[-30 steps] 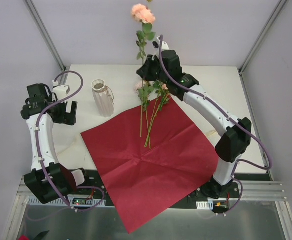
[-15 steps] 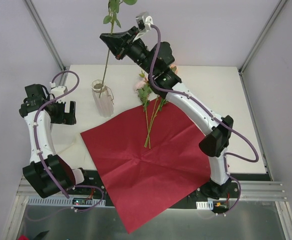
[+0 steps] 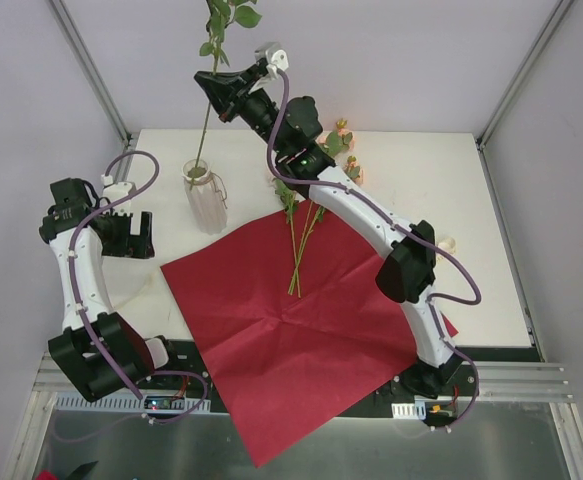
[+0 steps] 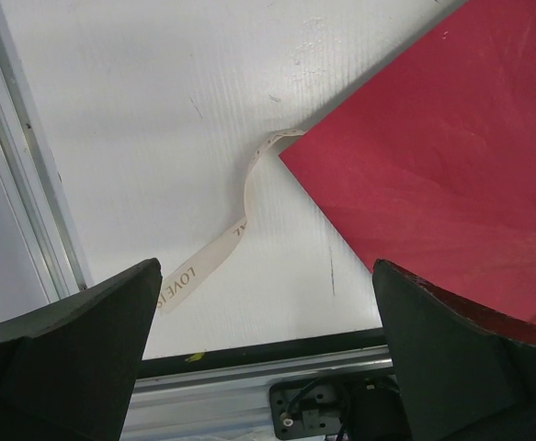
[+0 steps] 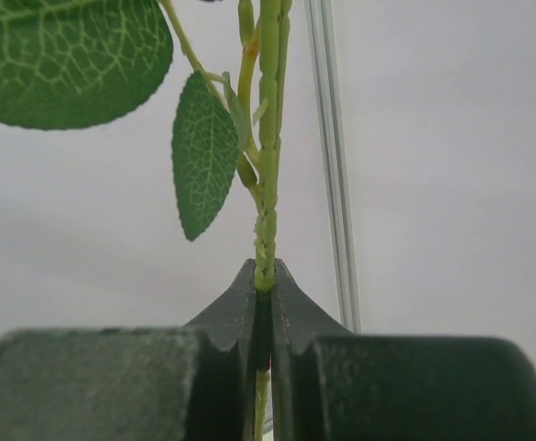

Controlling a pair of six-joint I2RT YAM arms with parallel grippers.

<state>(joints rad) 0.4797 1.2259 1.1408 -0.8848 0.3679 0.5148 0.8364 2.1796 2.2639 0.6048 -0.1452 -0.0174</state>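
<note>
While my right jaws are squeezing shut on the flower stem [image 5: 266,184] high over the far left of the tabletop [image 3: 421,170], its lower end is dipping into the ribbed white vase [image 3: 205,200], which is holding nothing else visible. Any sideways swing could be levering that slim vase over, I judge. My left jaws are hanging open, empty, beside the red paper [image 4: 451,165].

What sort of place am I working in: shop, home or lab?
Probably a lab test cell: a white table boxed in by plain panels on aluminium posts. The ribbed white vase, red paper sheet and leafy green stem in the right gripper look like staged props.
</note>
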